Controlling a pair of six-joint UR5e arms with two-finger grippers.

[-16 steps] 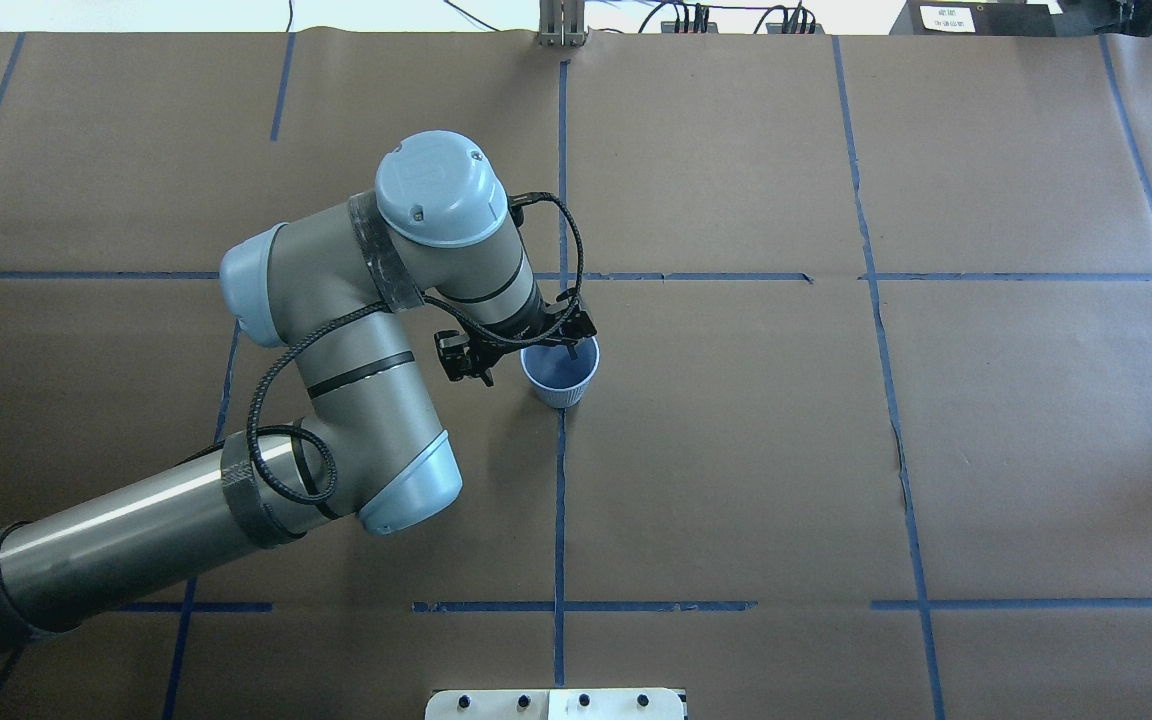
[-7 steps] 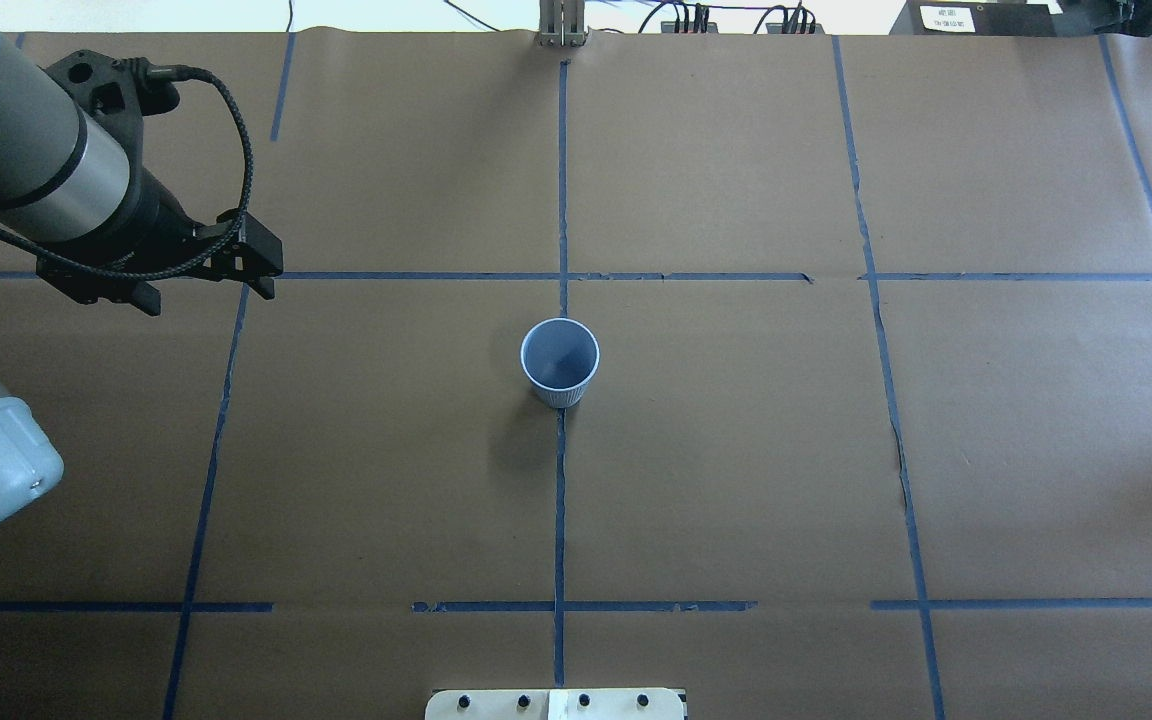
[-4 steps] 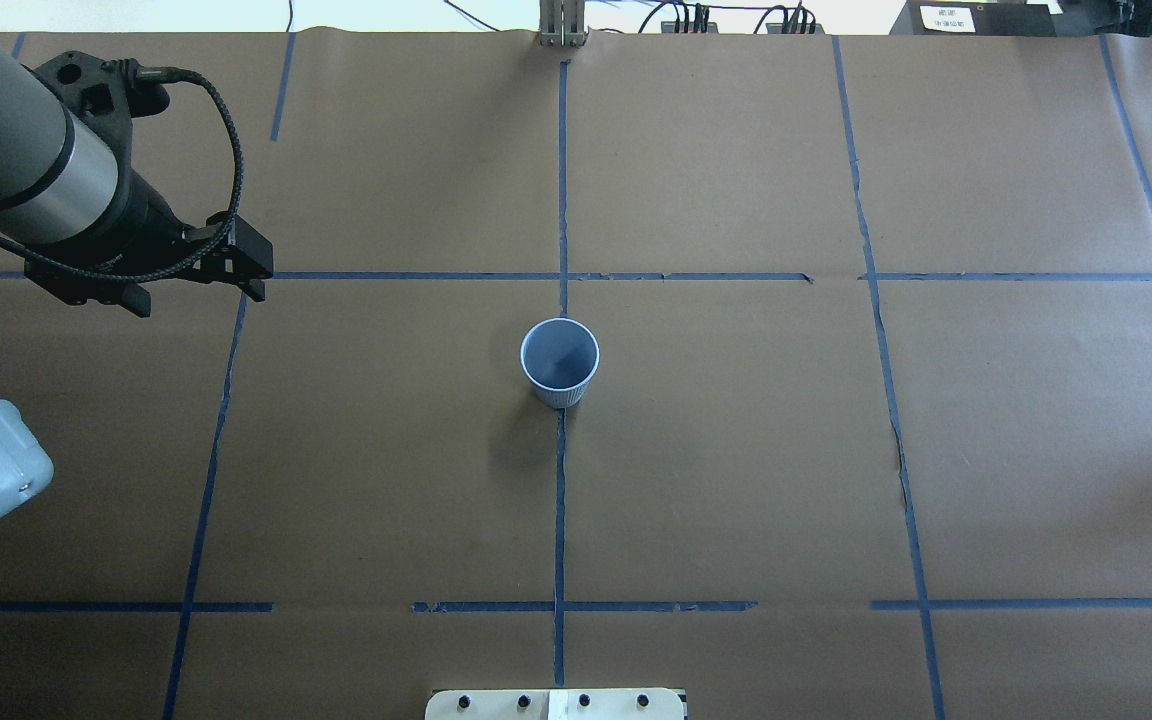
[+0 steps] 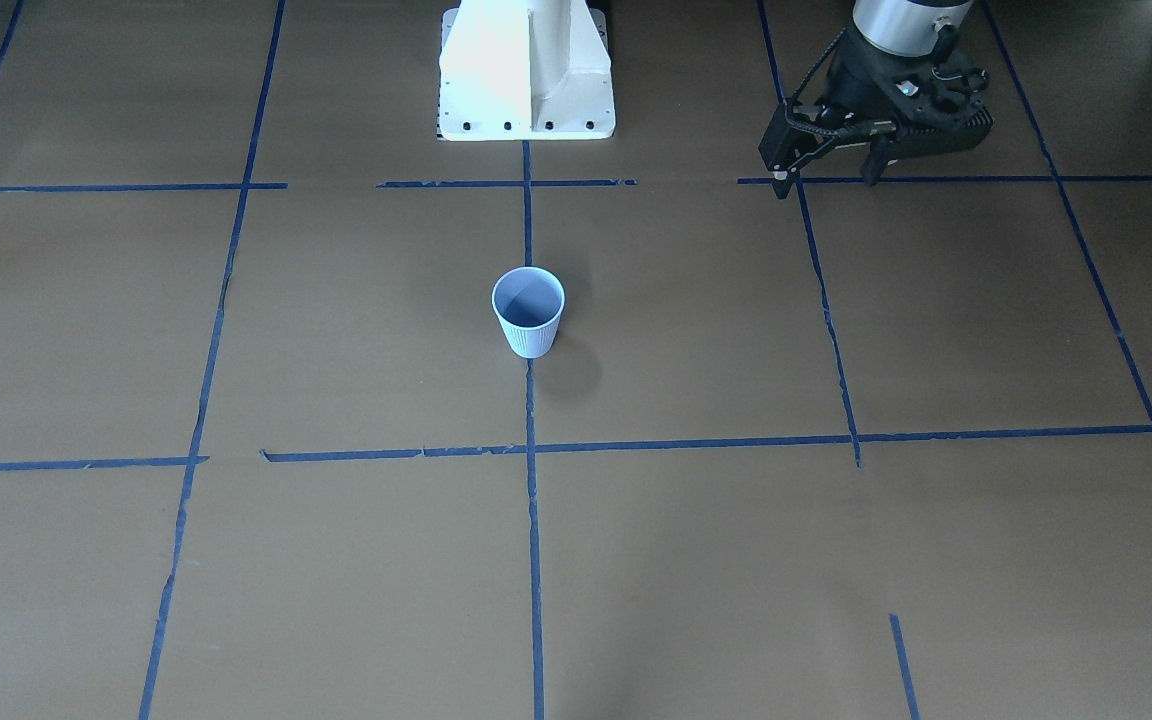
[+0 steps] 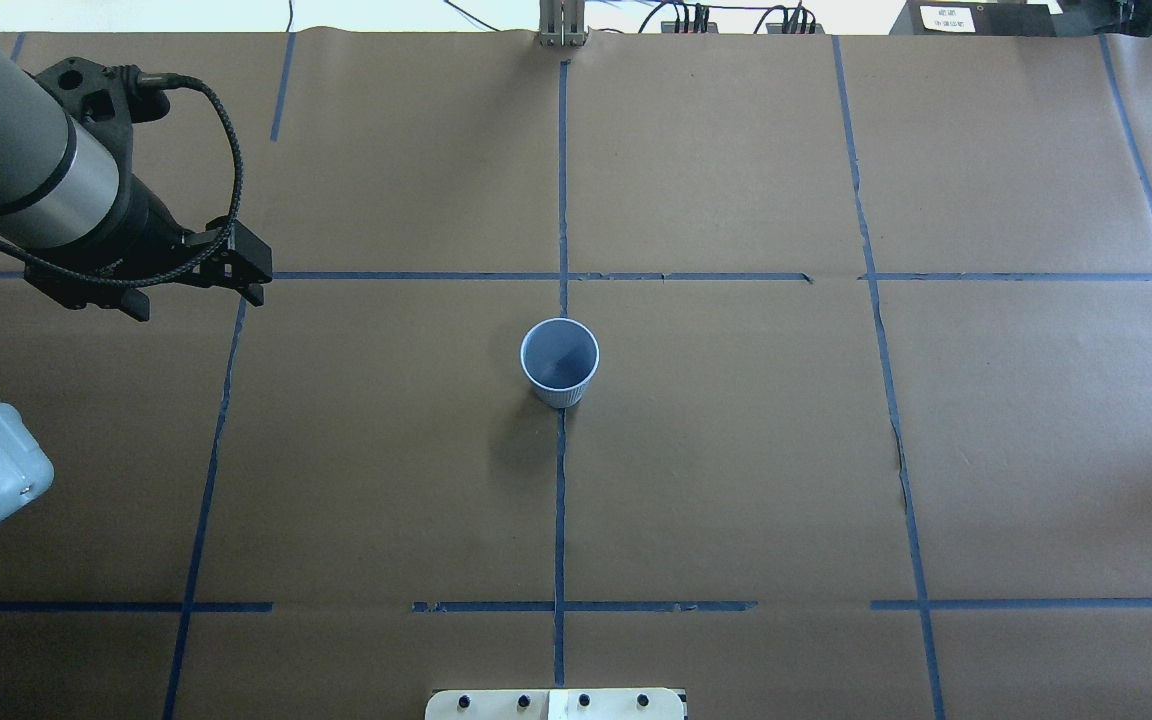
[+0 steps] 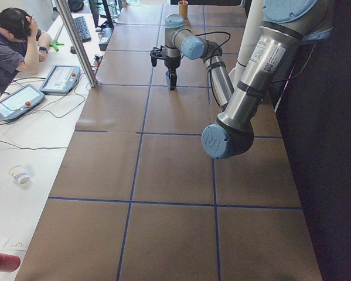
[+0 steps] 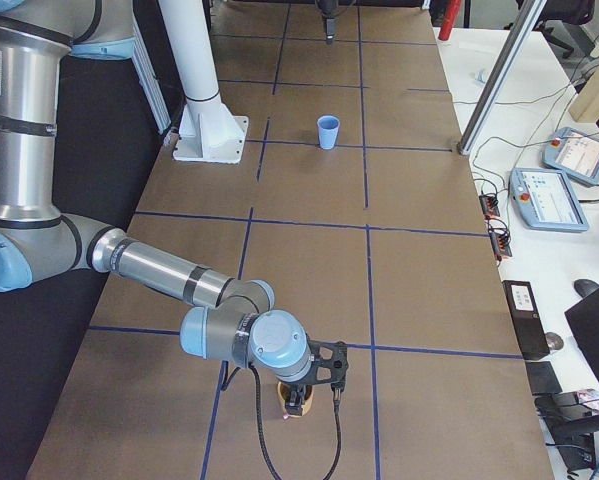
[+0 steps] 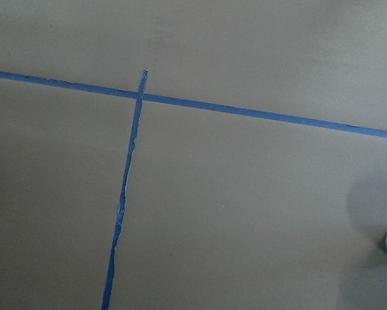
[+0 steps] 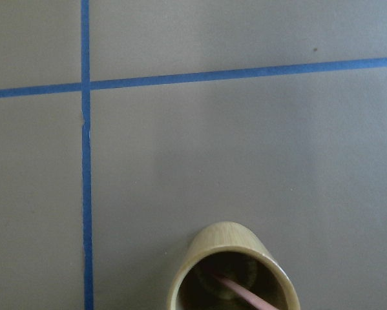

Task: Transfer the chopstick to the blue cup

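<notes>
Thin pink chopstick (image 9: 243,292) sits slanted inside the round bamboo holder cup (image 9: 227,234), near the right end edge of the brown paper-covered table (image 5: 736,450). Directly over the holder hangs the right gripper (image 7: 301,397); its claw is apart. Target is the ribbed light-blue paper cup (image 5: 559,362), upright at table centre, no stick visible in it. Robot's left gripper (image 5: 198,298): claw apart, empty, toward the left edge, well apart from the cup.

Likely step: pick from the holder. Centre on the stick's upper end, not the rim. Clamp, then pull straight up until clear. Cup looks light, so lower the tip inside before releasing, no rim contact.
</notes>
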